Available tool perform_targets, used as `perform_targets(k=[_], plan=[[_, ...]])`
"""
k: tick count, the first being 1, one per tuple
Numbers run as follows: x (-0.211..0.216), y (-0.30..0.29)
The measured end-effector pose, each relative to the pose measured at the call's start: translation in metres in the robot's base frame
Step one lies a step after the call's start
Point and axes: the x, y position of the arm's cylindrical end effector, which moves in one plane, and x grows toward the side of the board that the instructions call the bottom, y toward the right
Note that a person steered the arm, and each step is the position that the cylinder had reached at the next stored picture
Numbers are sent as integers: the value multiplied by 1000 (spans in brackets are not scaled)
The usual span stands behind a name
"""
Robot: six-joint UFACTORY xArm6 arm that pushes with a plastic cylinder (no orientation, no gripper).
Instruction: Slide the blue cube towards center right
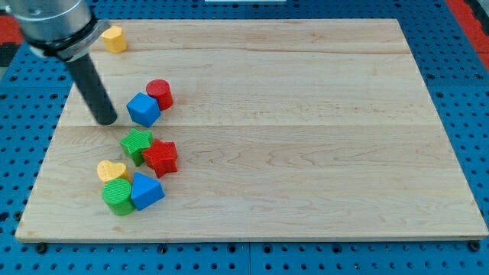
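Note:
The blue cube (143, 109) sits on the wooden board (306, 137) at the view's upper left, touching a red cylinder (160, 93) just above and to its right. My tip (106, 121) rests on the board a short way to the left of the blue cube, with a small gap between them. The dark rod rises up and to the left from the tip.
A yellow block (114, 38) lies near the top left corner. Below the blue cube are a green star (137, 144), a red star (161, 156), a yellow heart (111, 170), a green cylinder (118, 196) and another blue block (146, 190).

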Motion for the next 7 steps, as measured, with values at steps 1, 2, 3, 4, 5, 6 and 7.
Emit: perform_targets(k=[1, 2, 3, 4, 5, 6, 7], plan=[[-38, 78], [-34, 145], [-26, 69], [-24, 33], [4, 94], [18, 211], [10, 149]])
